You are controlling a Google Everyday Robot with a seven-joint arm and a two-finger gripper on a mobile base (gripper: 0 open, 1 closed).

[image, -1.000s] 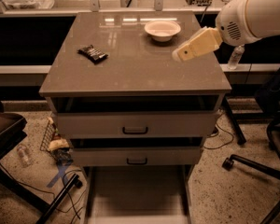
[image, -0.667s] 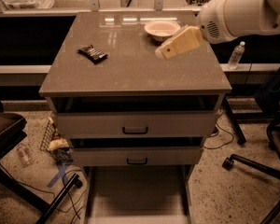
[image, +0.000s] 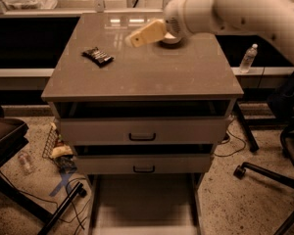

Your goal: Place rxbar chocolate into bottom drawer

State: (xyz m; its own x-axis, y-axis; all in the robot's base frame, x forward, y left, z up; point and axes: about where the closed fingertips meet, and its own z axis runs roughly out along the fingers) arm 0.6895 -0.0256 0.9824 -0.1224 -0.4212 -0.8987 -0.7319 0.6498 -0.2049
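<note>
1. The pale tan pincer (image: 146,33) hangs over the back half of the grey-brown flat-topped counter (image: 152,75). It is near the middle of the counter's width and points left and slightly down.
2. Whether the pincer is apart or together cannot be told. Nothing shows in its grip.
3. The bulky white robot arm (image: 235,6) reaches in from the upper right and crosses the counter's back right corner.
4. The rxbar chocolate (image: 98,56), a small flat rectangular bar in a black wrapper, lies on the counter's left side at a slant. It is to the left of the pincer, nearer the front, and apart from it.
5. The bottom drawer (image: 142,204), a wide shallow pale grey tray, is pulled far out towards the camera, and its light floor is bare.
6. Above it are the grey top drawer (image: 142,130) and middle drawer (image: 144,163), each with a dark handle and a dark gap over its front.
7. A clear plastic water bottle (image: 248,58) stands upright to the right of the counter.
8. A black wheeled chair base (image: 264,173) rests on the speckled floor (image: 29,199) at the lower right.
</note>
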